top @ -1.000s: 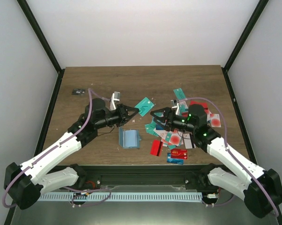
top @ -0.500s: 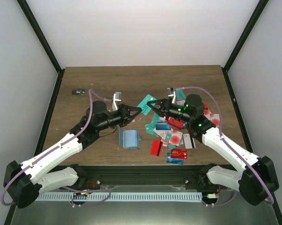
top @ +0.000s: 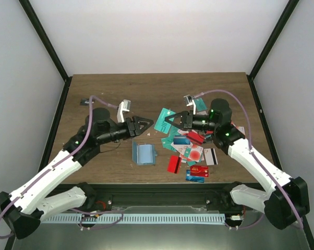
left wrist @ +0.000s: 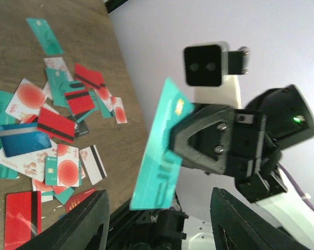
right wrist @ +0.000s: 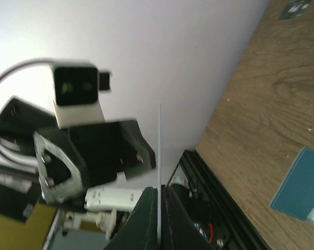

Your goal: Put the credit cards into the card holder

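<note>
Step, as judged: mid-air hand-over of teal card [top: 160, 116] above table [top: 110, 94].
Right gripper [top: 170, 120] clamped on card edge; card upright, edge-on to right wrist camera.
Left gripper [top: 148, 125] jaws apart, empty, facing card, just short of it, not touching.
Holder [top: 144, 153] flat on table, below and between grippers.
Other cards [top: 191, 148] heaped right of holder.
Next move likely calls for: left gripper closes on card, then right lets go.
</note>
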`<state>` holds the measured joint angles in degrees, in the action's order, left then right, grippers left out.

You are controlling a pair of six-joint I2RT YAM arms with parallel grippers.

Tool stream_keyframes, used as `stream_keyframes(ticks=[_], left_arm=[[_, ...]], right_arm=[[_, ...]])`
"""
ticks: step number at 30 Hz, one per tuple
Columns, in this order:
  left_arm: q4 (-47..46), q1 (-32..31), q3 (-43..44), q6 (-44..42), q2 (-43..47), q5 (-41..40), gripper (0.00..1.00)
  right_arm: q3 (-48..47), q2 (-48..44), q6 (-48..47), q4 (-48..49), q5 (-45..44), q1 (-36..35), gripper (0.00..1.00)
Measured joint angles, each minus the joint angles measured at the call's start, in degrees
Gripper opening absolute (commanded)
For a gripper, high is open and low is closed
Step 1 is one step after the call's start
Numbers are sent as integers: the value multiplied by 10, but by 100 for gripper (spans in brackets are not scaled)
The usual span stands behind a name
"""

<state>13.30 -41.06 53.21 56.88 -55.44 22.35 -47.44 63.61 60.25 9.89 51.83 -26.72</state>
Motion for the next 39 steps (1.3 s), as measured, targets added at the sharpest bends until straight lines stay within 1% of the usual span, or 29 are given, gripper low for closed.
stream_keyframes(ticks=[5, 10, 15, 20, 25, 29, 34, 35, 38, 39], left_arm=[[44, 9, 46, -80, 13, 60, 56], [54, 9, 58, -115, 5, 120, 56], [48, 9, 57, -120, 3, 163, 51], [0, 9, 37, -104, 8, 202, 48], [-18, 9, 21, -98, 9, 222, 44], [-22, 8, 19, -96, 6, 230, 33], [-25, 5, 19, -96, 0, 234, 26], [-25, 5, 19, -96, -1, 234, 23], [-25, 5, 18, -99, -7, 234, 5], [-24, 5, 18, -103, -10, 234, 4]], right_arm=[[-3, -20, -65, -31, 77, 0, 1], [-3, -49, -93, -39, 131, -2, 1], [-3, -58, -99, -38, 161, -12, 1], [-5, -56, -98, -33, 172, -25, 1], [-5, -49, -87, -14, 174, -33, 1], [-5, -42, -83, -1, 176, -38, 1], [-5, -30, -77, 9, 178, -40, 1], [-5, -27, -76, 10, 178, -40, 1], [-5, -23, -74, 15, 181, -42, 1], [-5, -22, -73, 17, 182, -42, 1]])
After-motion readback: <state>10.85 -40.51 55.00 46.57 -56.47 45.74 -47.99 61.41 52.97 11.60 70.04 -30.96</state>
